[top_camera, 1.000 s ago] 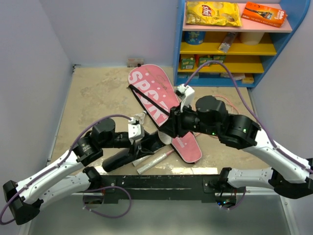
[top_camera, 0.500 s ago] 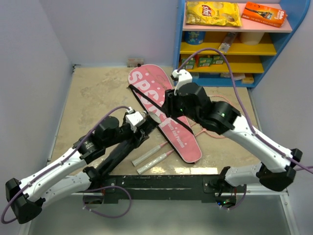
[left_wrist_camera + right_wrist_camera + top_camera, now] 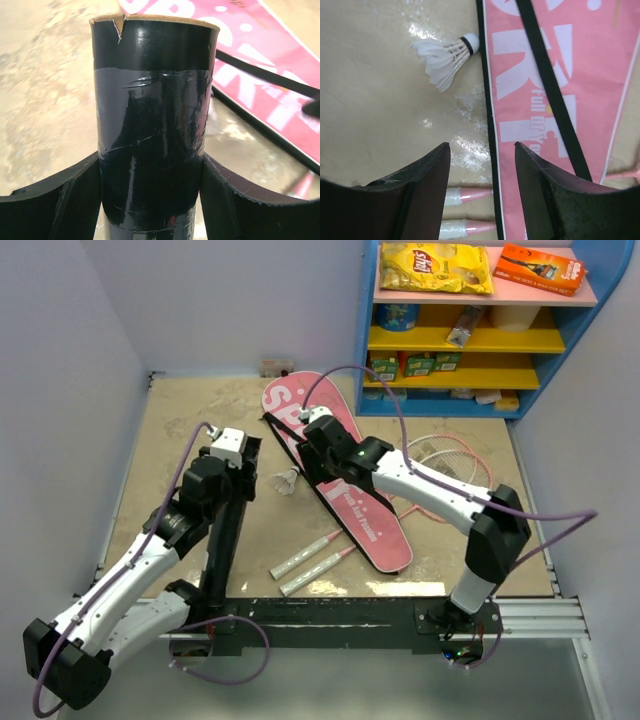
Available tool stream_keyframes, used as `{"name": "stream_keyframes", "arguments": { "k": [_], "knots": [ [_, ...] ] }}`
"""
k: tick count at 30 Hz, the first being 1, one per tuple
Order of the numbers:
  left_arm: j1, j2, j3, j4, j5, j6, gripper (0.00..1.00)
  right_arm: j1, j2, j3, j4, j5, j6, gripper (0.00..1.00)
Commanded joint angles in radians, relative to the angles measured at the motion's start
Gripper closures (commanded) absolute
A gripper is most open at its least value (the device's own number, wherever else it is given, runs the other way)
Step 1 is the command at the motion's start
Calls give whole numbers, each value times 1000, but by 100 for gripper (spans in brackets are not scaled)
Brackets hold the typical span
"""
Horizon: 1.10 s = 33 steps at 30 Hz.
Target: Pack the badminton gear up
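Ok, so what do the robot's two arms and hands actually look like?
The left arm and right arm have white shells with black joints, and a thin purple cable loops along each. The left hand and right hand each have two broad, matte black fingers that narrow towards the tips, with lightly scuffed edges.

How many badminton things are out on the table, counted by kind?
Rackets: 2
Shuttlecock: 1
Black tube: 1
Pink bag: 1
Total: 5
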Motion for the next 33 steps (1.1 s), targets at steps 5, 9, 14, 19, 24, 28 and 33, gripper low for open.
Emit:
{"name": "stream_keyframes", "arguments": {
  "k": [5,9,14,19,24,28,33],
  "knots": [
    [124,7,53,-19,-79,-69,79,85,203,91,91,43,-97,38],
    [126,-1,50,-19,-85,-68,79,102,295,154,102,94,-108,36],
    [126,-6,48,-13,-68,-68,79,117,361,177,158,174,-123,36],
    [127,-7,48,-11,-48,-66,79,126,412,195,211,276,-148,36],
    [127,-15,48,-9,-42,-63,79,126,461,217,251,303,-164,37],
    [127,-13,48,-6,-25,-60,79,128,490,228,297,313,-169,40],
    [129,-13,48,-6,-14,-58,79,126,542,272,294,378,-172,48]
  ]
}}
